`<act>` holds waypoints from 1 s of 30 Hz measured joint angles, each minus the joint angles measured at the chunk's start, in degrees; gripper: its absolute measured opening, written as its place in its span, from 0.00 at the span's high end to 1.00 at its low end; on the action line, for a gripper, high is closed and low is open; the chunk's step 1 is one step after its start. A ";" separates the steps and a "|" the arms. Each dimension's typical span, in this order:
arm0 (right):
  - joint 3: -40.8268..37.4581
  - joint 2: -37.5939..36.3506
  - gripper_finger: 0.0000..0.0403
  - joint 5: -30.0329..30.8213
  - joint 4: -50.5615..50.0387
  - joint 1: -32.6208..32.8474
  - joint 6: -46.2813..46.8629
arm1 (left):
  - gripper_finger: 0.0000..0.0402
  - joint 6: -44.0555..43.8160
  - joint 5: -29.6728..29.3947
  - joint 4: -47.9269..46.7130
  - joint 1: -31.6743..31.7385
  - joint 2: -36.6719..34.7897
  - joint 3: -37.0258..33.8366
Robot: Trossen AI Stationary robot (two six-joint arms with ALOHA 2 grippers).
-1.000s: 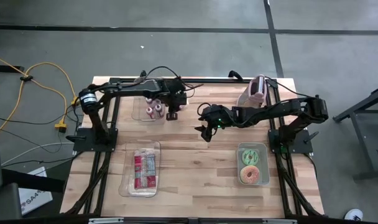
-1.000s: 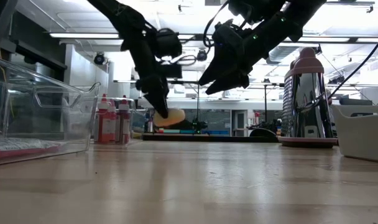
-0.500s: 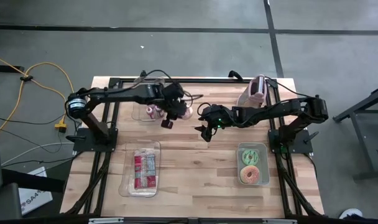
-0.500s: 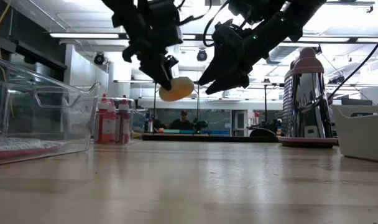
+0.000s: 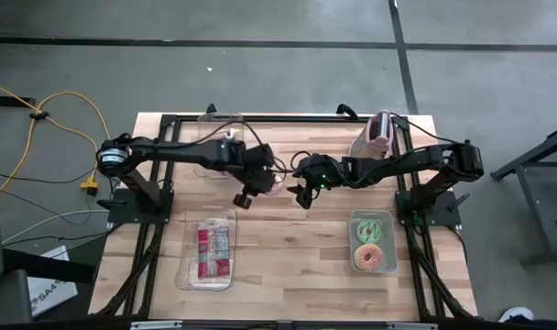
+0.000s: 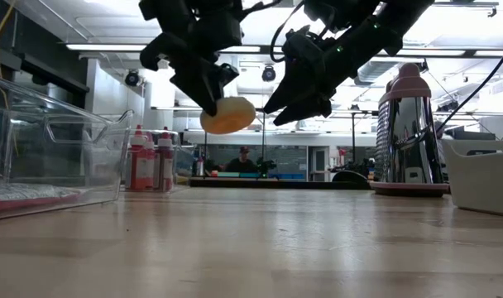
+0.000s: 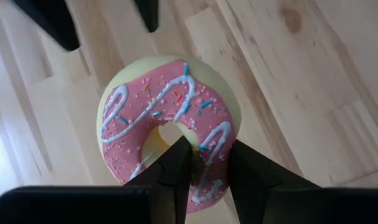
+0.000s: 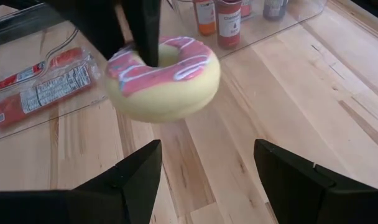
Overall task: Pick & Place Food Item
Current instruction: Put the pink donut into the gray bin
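A doughnut (image 7: 164, 118) with pink icing, white stripes and a pale yellow underside hangs in the air over the middle of the table (image 5: 288, 266), with my left gripper (image 7: 209, 148) shut on it. In the low view the doughnut (image 6: 228, 115) is well above the wood. My right gripper (image 8: 207, 177) stands open just to the doughnut's right, its fingers pointing at the doughnut (image 8: 164, 74) without touching it. From above, the doughnut (image 5: 272, 181) lies between my left gripper (image 5: 260, 181) and my right gripper (image 5: 302, 193). My left gripper pinches one side of the doughnut's ring (image 7: 209, 138), one finger (image 7: 176, 168) reaching into the hole and the other (image 7: 254, 177) outside the rim. The fingers come slanting down from above. The doughnut is lifted clear, tilted, icing side toward the gripper.
A clear tray with small bottles (image 5: 219, 156) stands at the far left. Another clear tray with red packets (image 5: 210, 252) lies near left. A white bin with two doughnuts (image 5: 372, 245) sits near right. A metal and pink grater (image 6: 410, 132) stands far right.
My left gripper has carried the doughnut up from just above the table beside the bottle tray, toward the table's middle and my right gripper, rolling as it went. The doughnut now hangs higher and more tilted.
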 joint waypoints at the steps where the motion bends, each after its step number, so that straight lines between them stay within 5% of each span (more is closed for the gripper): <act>1: -0.01 0.00 0.39 0.00 0.00 0.00 0.00 | 0.78 -0.18 -0.50 0.02 -0.58 0.00 0.00; 9: -0.01 0.00 0.39 0.00 0.01 0.00 0.01 | 0.78 -1.22 -7.82 0.07 -4.55 0.00 0.00; 30: 0.02 -0.02 0.39 0.31 5.20 0.00 4.48 | 0.78 -4.05 -8.02 0.28 -9.50 -0.02 -0.02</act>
